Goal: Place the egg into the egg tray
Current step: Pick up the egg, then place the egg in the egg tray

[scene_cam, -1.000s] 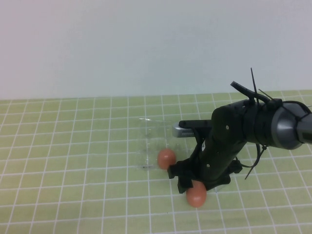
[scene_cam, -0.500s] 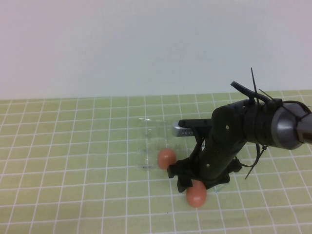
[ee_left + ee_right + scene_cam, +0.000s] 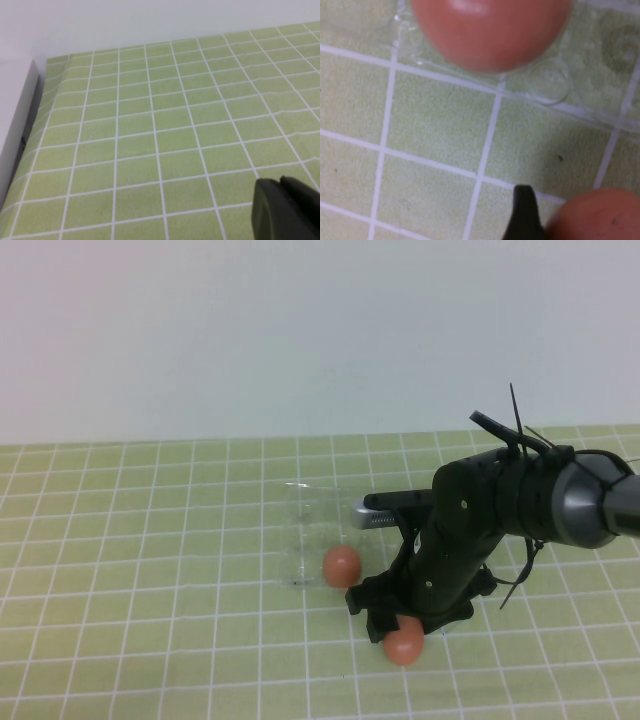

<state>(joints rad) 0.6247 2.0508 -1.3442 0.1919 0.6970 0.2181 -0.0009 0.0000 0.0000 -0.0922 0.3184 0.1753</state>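
One orange-brown egg (image 3: pixel 403 647) lies on the green grid cloth at the front. My right gripper (image 3: pixel 397 626) is down over it; in the right wrist view one dark fingertip (image 3: pixel 522 212) presses the side of this egg (image 3: pixel 600 217), and the other fingertip is out of view. The clear egg tray (image 3: pixel 305 525) lies just left of the arm. A second egg (image 3: pixel 341 565) sits in a middle cup of the tray's near row and also shows in the right wrist view (image 3: pixel 490 30), with the tray's rim (image 3: pixel 550 82) beside it. My left gripper (image 3: pixel 287 210) is shut, empty, over bare cloth.
The white-lined green cloth (image 3: pixel 150 570) covers the table up to a pale wall. In the left wrist view a white ledge (image 3: pixel 15 125) borders the cloth's edge. The right arm's body (image 3: pixel 480 530) stands right of the tray.
The right arm has shifted slightly down, and the front egg under it has stayed in place. The tray and its egg have not moved.
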